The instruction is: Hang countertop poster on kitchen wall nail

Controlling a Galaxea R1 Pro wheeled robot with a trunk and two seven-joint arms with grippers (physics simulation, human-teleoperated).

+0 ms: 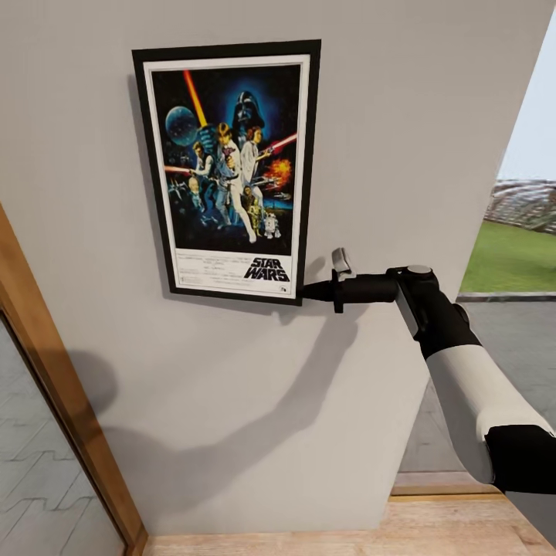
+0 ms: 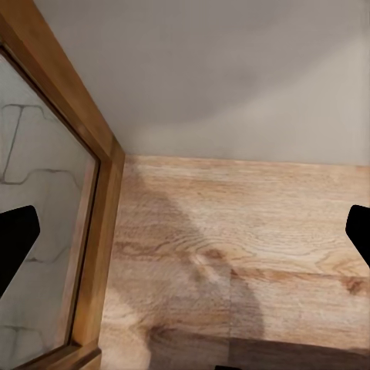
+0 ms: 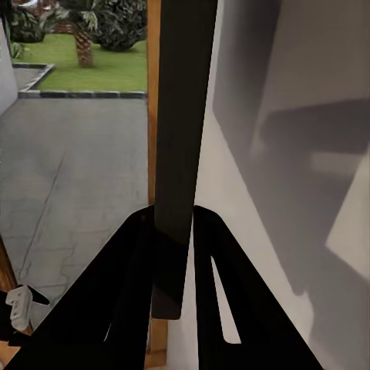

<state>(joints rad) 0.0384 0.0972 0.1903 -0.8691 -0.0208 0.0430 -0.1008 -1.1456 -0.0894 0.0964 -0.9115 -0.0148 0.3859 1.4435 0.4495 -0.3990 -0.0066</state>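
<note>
Plain grey wall (image 1: pixel 371 154), poster (image 1: pixel 228 170) just off it. Right end effector (image 1: pixel 303 291) pinching lower frame corner. Best to confirm nail catch, then release slowly.

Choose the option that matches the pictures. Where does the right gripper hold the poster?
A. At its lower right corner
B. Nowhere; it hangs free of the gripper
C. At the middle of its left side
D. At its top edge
A: in the head view the right gripper meets the poster at its lower right corner, and the right wrist view shows the fingers closed on the frame's edge.
</note>
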